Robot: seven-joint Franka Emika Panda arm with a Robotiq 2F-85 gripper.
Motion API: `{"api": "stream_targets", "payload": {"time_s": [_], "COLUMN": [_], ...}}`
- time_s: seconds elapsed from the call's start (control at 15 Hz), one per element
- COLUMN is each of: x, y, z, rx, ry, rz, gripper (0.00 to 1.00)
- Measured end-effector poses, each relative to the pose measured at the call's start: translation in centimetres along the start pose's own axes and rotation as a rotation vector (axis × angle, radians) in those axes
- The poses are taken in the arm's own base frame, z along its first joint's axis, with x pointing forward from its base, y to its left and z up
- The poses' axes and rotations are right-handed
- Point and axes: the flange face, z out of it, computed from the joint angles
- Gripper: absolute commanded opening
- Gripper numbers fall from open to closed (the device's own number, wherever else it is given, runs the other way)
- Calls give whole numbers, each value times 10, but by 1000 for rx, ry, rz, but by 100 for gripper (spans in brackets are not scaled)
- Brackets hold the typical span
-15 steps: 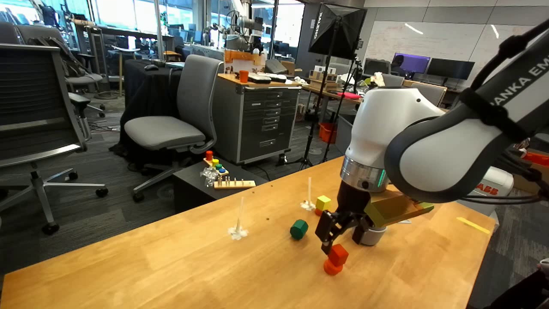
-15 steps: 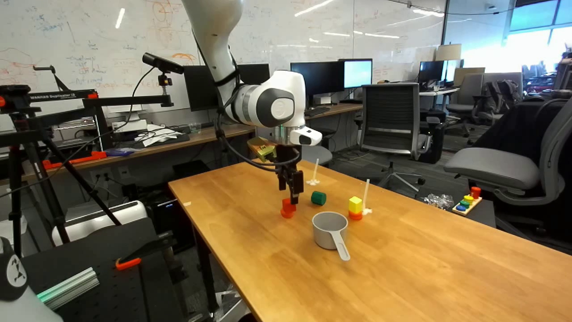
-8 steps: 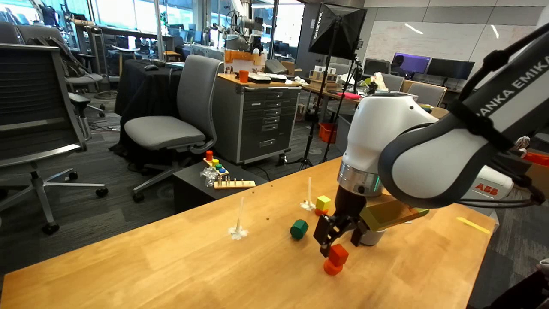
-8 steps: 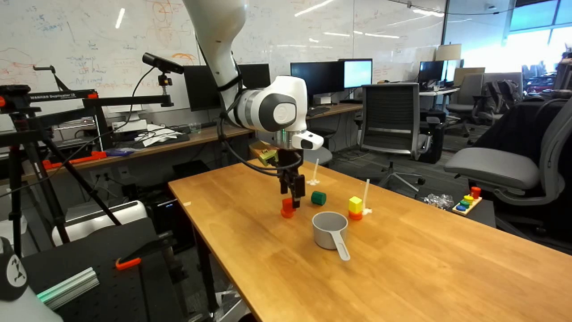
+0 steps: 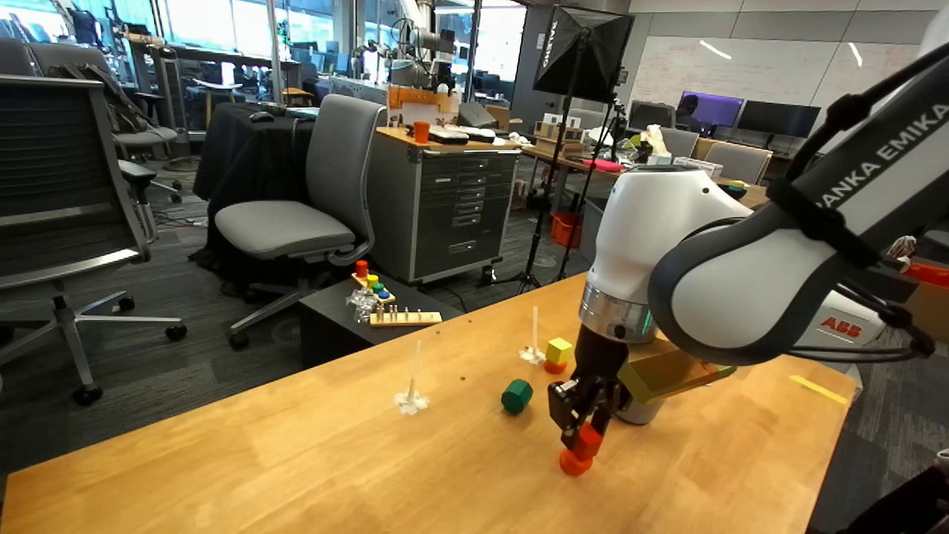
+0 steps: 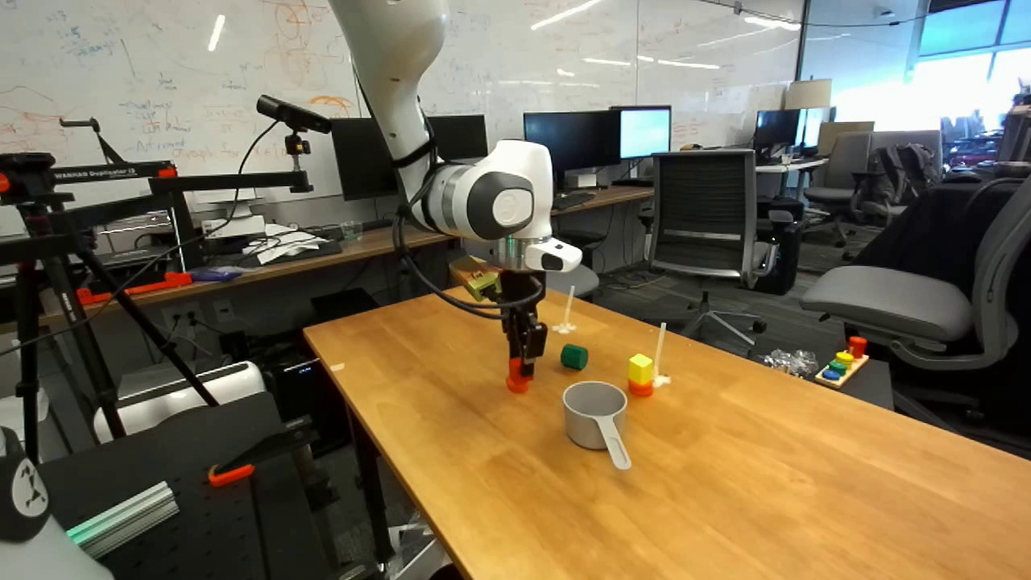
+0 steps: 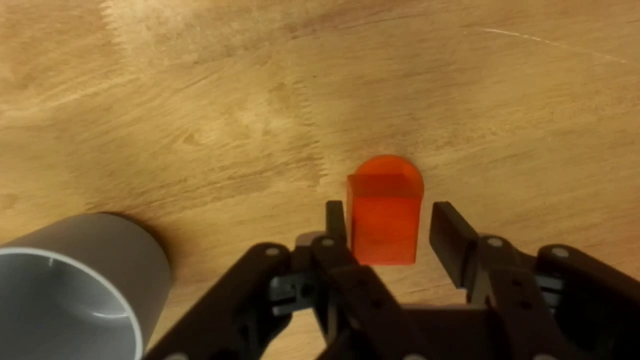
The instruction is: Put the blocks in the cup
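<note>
A red block (image 7: 385, 230) sits on top of a round orange block (image 7: 387, 164). My gripper (image 5: 584, 436) has come down around the red one, a finger on either side. In the wrist view the left finger (image 7: 335, 220) is close against it, while wood shows between it and the right finger (image 7: 452, 240). A yellow block (image 6: 640, 368) rests on another orange piece (image 6: 641, 389), and a green block (image 5: 517, 397) lies apart on the table. The grey cup (image 6: 594, 415) stands upright beside the red stack; its handle points away from the gripper.
Two thin upright sticks (image 5: 535, 330) are fixed to the table (image 5: 296, 460) with white blobs at their feet, one close to the yellow stack. A toy strip (image 5: 374, 282) lies on a low black stand (image 5: 334, 326) beyond the table edge.
The gripper has moved down onto the red stack and its fingers have drawn together around the red block. Both stacks, the green block and the cup stand about where they were.
</note>
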Motion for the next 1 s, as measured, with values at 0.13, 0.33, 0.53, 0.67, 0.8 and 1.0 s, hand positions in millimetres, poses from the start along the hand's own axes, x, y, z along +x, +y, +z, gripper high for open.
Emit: {"api": "stream_targets", "payload": {"time_s": [0.13,0.33,0.53,0.67,0.8,1.0], "x": [0,1,7,16,30,48], "y": [0,1,0,-2,0,15], "z": [1,1,-6,-25,-56,-112], "rx": [-1,-1,7,24,47,70], "ry": [-1,0,16,49,97,178], "rz": [1,2,4,10,21,50], "gripper": [8,10,10,10,10,10]}}
